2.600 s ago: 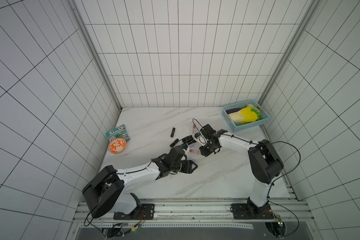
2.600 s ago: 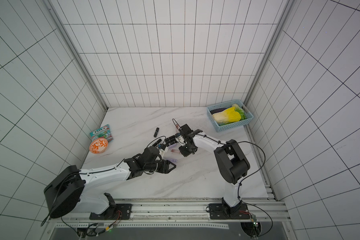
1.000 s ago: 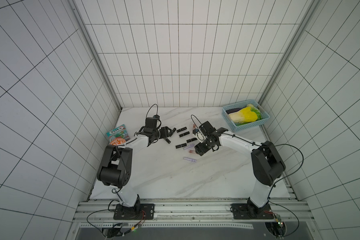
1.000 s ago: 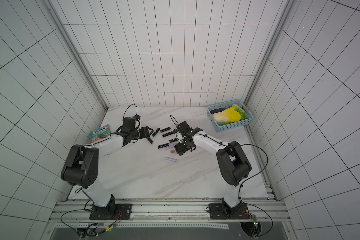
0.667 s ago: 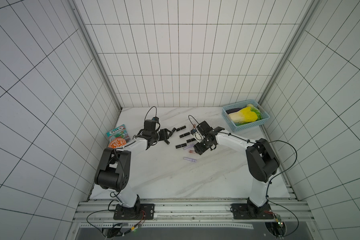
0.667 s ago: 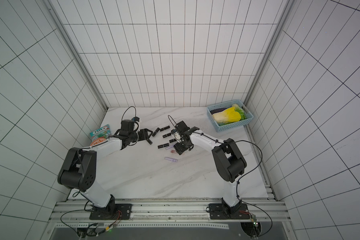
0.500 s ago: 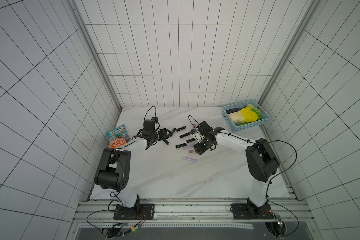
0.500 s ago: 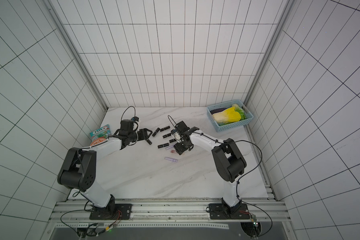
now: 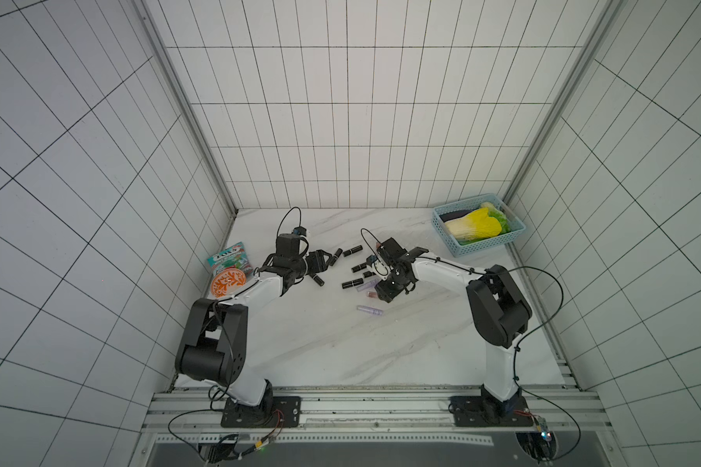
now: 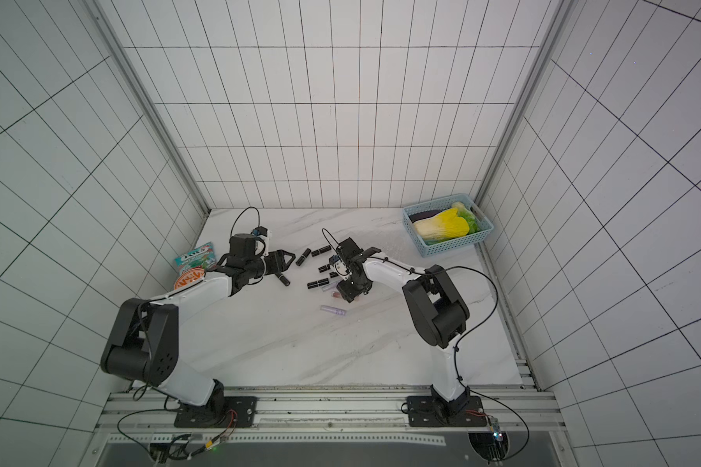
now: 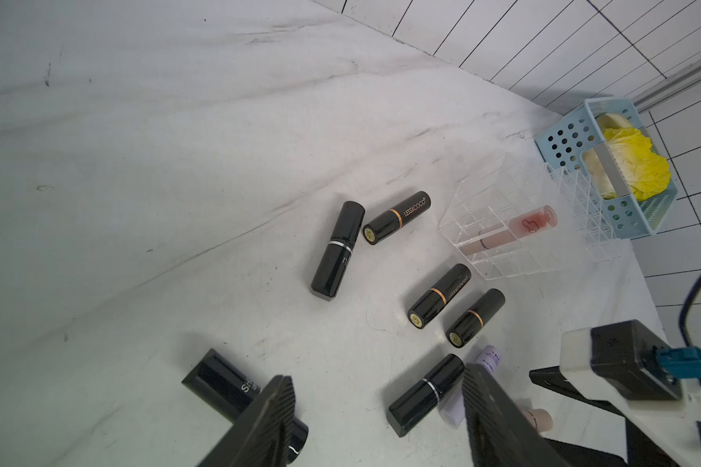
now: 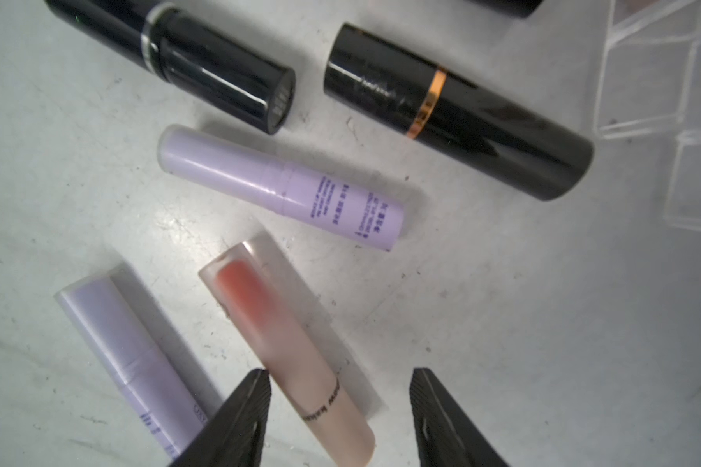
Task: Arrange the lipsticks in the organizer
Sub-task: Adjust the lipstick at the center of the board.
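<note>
Several black lipsticks lie loose on the white marble table, with lavender tubes among them. The clear organizer stands upright with one pinkish gloss tube inside; its corner shows in the right wrist view. My right gripper is low over a pinkish gloss tube that lies between its jaws; one finger touches it, the other stands apart. My left gripper is open and empty above the black tubes, one partly hidden by a finger.
A light-blue basket holding a yellow cabbage stands at the back right. An orange round tin and a candy pack lie by the left wall. The tiled walls close in on three sides.
The left arm has swung from the front middle of the table to the back left, beside the black tubes. The right gripper has kept its place over the gloss tubes, shifting only slightly.
</note>
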Controlling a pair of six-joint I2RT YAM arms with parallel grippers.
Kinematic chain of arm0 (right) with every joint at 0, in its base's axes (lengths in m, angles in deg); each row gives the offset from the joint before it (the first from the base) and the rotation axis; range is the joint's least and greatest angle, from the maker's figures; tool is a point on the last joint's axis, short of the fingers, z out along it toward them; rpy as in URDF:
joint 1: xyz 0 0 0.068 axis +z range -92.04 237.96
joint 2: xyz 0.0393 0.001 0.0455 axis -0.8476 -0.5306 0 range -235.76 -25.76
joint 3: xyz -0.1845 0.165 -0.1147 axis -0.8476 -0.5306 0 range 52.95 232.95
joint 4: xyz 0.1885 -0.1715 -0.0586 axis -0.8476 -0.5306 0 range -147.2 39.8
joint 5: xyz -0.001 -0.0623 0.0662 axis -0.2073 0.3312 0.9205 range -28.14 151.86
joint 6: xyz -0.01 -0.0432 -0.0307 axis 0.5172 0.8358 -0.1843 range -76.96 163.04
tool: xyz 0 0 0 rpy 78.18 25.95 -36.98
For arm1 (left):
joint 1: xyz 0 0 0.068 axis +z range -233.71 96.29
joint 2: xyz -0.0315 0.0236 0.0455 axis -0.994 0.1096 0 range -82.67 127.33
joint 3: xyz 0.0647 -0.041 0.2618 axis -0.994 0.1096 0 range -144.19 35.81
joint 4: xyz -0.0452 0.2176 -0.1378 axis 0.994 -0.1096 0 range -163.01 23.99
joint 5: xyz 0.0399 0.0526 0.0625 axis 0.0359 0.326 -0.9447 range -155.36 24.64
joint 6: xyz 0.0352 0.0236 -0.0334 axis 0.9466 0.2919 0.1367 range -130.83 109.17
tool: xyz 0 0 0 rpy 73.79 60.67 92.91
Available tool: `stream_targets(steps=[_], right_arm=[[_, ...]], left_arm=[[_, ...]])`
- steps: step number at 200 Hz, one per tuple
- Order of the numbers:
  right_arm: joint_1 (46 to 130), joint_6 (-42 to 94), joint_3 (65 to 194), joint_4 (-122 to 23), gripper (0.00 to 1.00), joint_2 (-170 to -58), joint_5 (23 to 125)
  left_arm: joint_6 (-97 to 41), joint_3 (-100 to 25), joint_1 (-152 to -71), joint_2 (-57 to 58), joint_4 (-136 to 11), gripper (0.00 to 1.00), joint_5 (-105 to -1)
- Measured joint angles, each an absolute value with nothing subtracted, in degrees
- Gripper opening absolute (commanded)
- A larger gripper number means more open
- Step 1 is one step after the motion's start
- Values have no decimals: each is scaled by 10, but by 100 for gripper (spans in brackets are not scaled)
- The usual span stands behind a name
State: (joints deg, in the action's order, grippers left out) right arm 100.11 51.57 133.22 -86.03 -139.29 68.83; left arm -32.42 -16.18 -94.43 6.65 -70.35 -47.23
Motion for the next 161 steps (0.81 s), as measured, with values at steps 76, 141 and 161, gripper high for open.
stream_targets(steps=[76,141,161], right_arm=[[1007,516,1332,-863,40,-1404,686],[1007,513,1302,-856,36,-1385,686],[1007,512,1301,-856,35,-1384,686]], left_arm=[[-339,-109,-905,-45,-839,74,-522],[-358,-106,-905,48,-849,72,-485],[-357,-107,-905,68,-847,71,-481]])
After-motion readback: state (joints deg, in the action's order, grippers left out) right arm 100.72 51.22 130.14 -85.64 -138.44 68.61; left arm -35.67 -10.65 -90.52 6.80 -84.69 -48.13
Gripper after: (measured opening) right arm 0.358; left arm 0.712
